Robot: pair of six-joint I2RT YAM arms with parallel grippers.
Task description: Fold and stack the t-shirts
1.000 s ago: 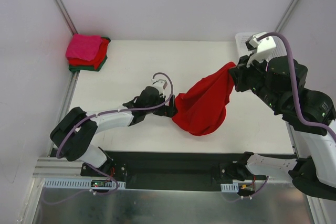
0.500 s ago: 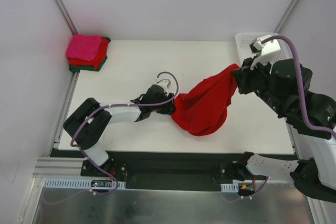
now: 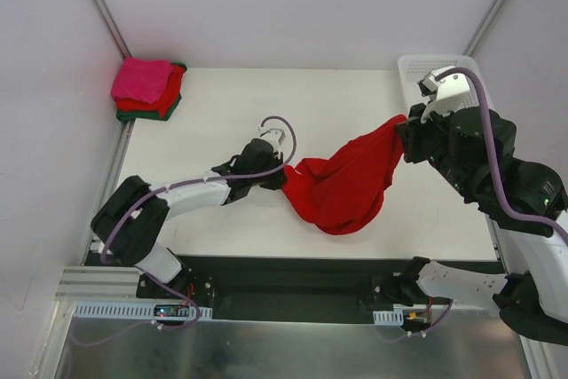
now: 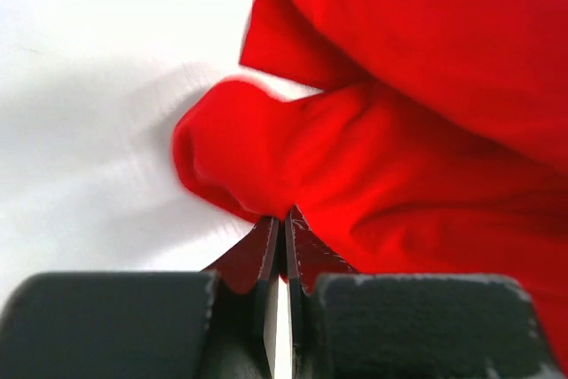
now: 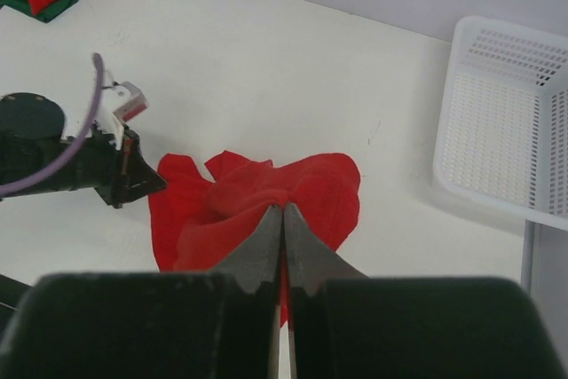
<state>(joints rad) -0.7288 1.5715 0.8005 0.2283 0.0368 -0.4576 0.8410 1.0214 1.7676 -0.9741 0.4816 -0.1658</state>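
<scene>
From above, the left jaws, wide open a second ago, have clamped the 9 o'clock edge of the bright red t-shirt (image 3: 342, 185) at the middle of the counter (image 3: 266, 104), while the right jaws stay clenched on its raised 1 o'clock corner. Left wrist view: jaws pinched shut on a red fold, so spreading it flat can likely begin. Right wrist view: cloth hangs from shut jaws

We saw a white table (image 3: 231, 113) set between pale walls (image 3: 293, 6). A white plastic lattice basket (image 5: 506, 122) stood upright at its far right corner. A black plate (image 3: 293, 288) ran along the table's near edge, with a sheet of brushed metal (image 3: 266, 352) below it.
</scene>
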